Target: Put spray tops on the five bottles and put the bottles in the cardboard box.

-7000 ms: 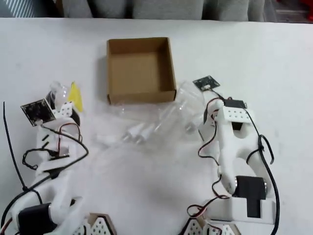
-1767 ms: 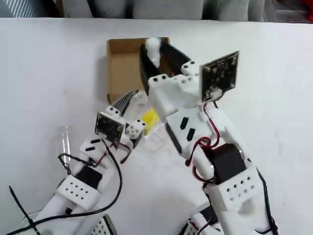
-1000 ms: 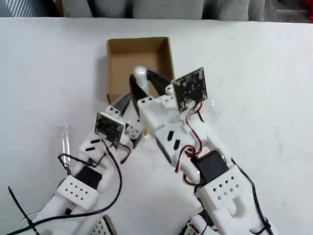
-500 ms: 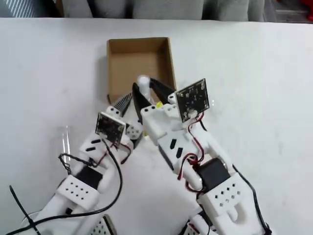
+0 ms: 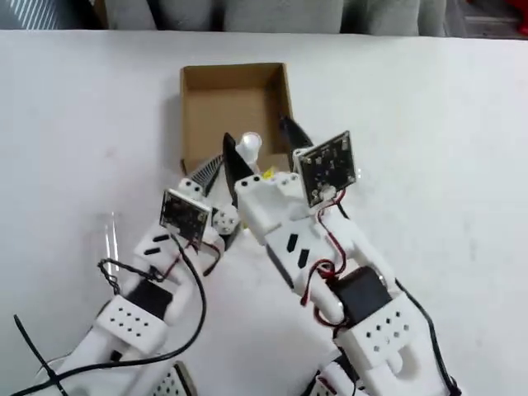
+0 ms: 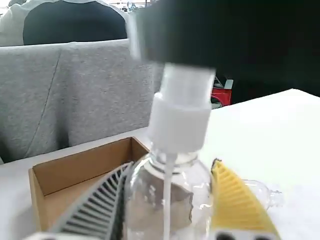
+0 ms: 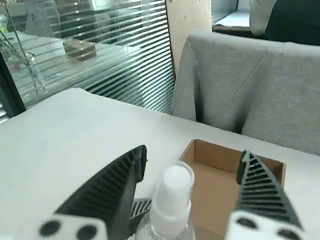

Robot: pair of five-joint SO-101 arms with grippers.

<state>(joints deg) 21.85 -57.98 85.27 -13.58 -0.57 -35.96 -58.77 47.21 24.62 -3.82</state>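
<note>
A white table (image 5: pixel 429 107) runs back to a row of grey upholstered seats, and slatted window blinds show behind it in the right wrist view.

At the left, the left arm reaches in from the near edge. The left gripper (image 6: pixel 170 169) is clamped on a clear bottle (image 6: pixel 167 205), with the grey finger on one side of the body and the yellow finger on the other. The bottle stands upright, just on the near side of the cardboard box (image 5: pixel 231 103). This grip low on the body probably serves to steady the bottle and leave the neck free for work from above.

A white spray top (image 6: pixel 180 115) sits on the neck, and its dip tube runs down inside the glass. Whether it is fully seated or twisted home cannot be told.

The box lies toward the far middle of the table with its mouth up, and nothing shows inside it. It is close behind the bottle, so the drop-off looks short.

The right arm comes in from the near right. The right gripper (image 7: pixel 194 152) is spread wide, with one black jaw on each side of the spray top and neither seeming to touch it. That suits either closing on the cap or letting go of it.

Farther right, another clear bottle (image 6: pixel 260 190) lies on its side, uncapped.
</note>
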